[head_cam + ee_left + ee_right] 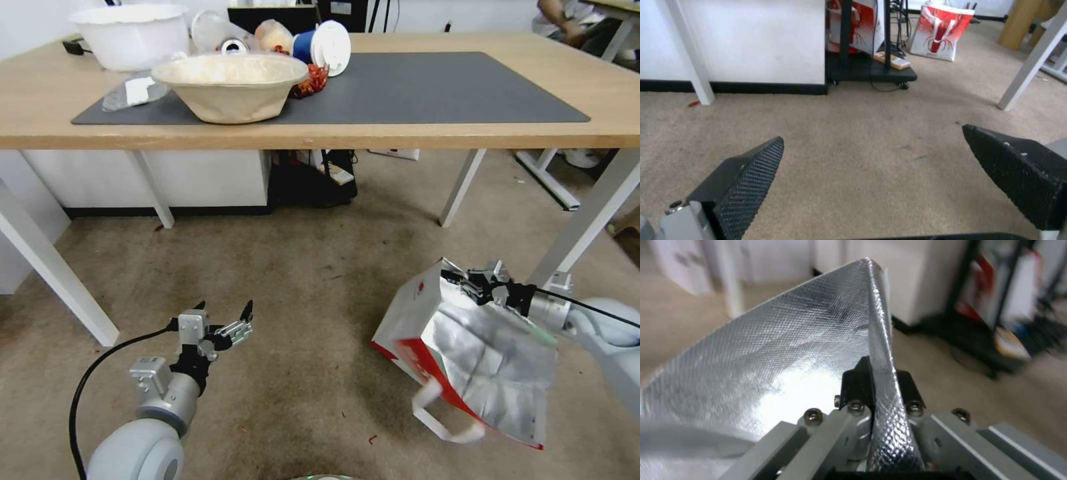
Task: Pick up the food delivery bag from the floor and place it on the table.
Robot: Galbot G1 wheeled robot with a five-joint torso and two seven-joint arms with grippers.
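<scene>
The food delivery bag [467, 347] was pinched at its foil rim by the right gripper [481, 285]; a slow, level lift was advisable, the left gripper [223, 319] held spread

The food delivery bag [427, 320] has glossy red and white paper sides and a crinkled, shiny silver foil lining embossed with a fine grid. The floor [300, 280] is matt, short-piled beige carpet. The worktop [40, 100] is smooth light wood under a matt dark grey mat [433, 87]. The left gripper [871, 150] has black, dimpled fingers [751, 176].
</scene>
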